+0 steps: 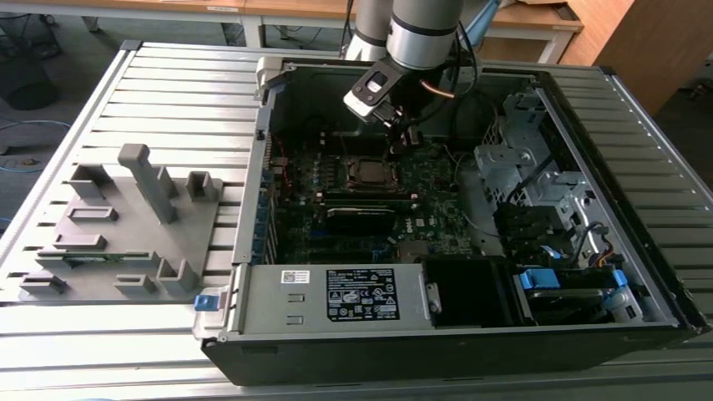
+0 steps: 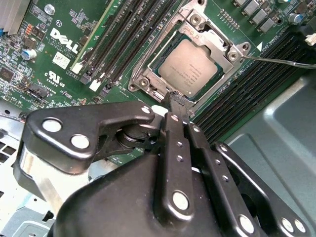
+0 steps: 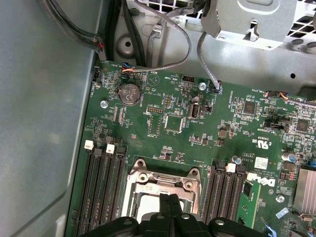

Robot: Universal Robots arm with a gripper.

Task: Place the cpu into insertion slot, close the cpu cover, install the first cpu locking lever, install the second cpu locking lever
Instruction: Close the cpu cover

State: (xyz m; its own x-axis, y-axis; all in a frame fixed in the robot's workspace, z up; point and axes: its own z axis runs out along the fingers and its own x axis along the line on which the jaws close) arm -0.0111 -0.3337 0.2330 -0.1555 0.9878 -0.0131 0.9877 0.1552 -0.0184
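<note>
Now, gripper: fingers pressed together, tip at the socket's rim, just beside the chip.
Chip: flat inside the socket, grey metal top facing up.
Socket: on the green board, between rows of long black slots.
Cover: folded down around the chip, window framing it.
Wire lever: sticking out sideways from a socket corner.
Computer case: open, on the slatted tabletop, grey fixture at the exterior view's left.

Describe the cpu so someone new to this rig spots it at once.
Inside the open case, find the green motherboard. Between its two banks of long black memory slots sits a square, metal-rimmed socket. The cpu is the dull silver square in its middle: flat bare metal, unlike the narrow black slots alongside.
</note>
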